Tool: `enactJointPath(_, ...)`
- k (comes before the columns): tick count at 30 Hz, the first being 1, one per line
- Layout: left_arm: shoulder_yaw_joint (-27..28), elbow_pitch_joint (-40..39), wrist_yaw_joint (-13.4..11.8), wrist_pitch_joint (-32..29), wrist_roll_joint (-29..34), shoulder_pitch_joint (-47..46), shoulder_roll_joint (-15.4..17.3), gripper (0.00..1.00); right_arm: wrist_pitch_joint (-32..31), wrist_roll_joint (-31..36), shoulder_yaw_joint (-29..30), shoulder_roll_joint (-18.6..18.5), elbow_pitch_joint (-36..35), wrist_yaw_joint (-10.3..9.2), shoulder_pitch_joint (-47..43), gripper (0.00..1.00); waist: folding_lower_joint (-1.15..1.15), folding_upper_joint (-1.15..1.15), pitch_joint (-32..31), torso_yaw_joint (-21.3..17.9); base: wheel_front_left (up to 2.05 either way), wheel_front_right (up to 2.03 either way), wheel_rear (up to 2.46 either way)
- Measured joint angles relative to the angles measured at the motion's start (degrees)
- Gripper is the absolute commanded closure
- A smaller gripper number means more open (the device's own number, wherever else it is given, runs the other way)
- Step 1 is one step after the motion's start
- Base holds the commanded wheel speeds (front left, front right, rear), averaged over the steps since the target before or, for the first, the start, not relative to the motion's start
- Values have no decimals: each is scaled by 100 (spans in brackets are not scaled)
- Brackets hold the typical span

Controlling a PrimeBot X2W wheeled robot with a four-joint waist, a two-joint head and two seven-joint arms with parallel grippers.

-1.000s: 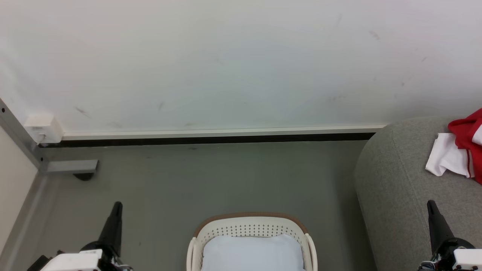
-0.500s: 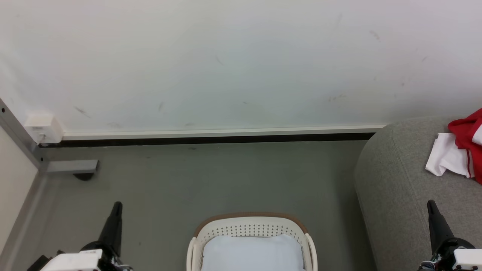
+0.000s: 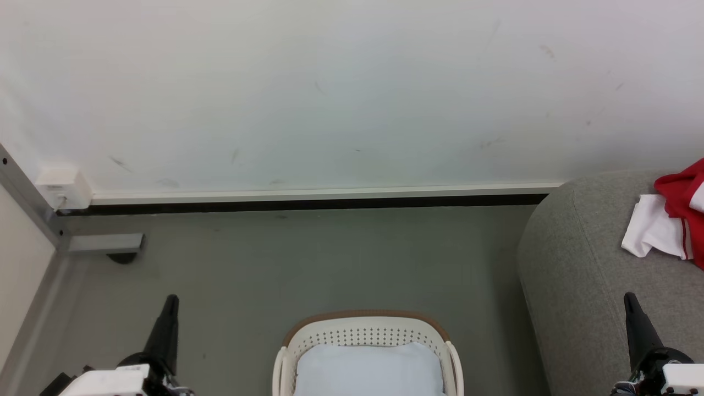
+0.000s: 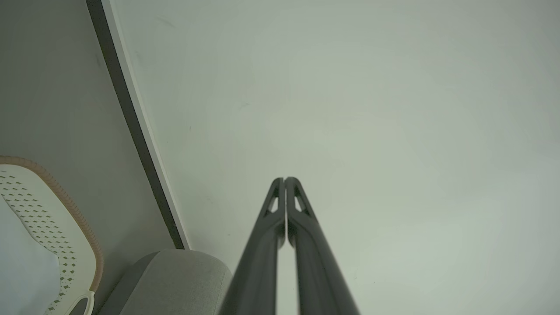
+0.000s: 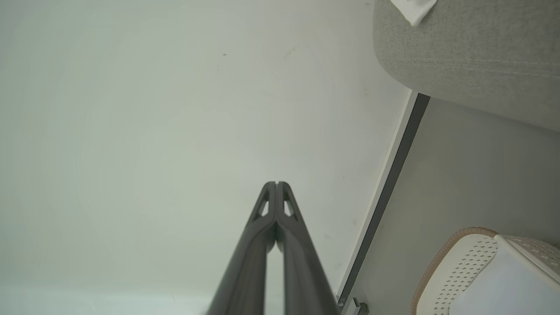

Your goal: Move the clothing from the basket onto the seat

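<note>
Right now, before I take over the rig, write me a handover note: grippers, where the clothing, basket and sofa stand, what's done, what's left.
Left gripper: shut, empty, left of the basket.
Right gripper: shut, empty, by the sofa.
Clothing: red-and-white, lying on the sofa at the head view's right edge.
Basket: on the floor between the grippers, with a pale pad inside; its near end is cut off.
Done: clothing on the sofa.
Left: check the basket's hidden near end for more.

One basket [image 3: 364, 333], one pad [image 3: 368, 369], one seat [image 3: 577, 264], one clothing pile [image 3: 657, 226].
</note>
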State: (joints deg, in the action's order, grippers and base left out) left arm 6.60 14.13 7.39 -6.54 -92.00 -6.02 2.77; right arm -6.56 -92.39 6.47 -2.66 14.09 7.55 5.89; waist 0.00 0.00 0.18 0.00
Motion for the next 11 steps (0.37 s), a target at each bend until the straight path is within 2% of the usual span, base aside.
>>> enactJointPath(11,0,0,0,0,0,-1,0,100,0,0,0,0,0,0,0,100,0,0,0,0,0,0,0)
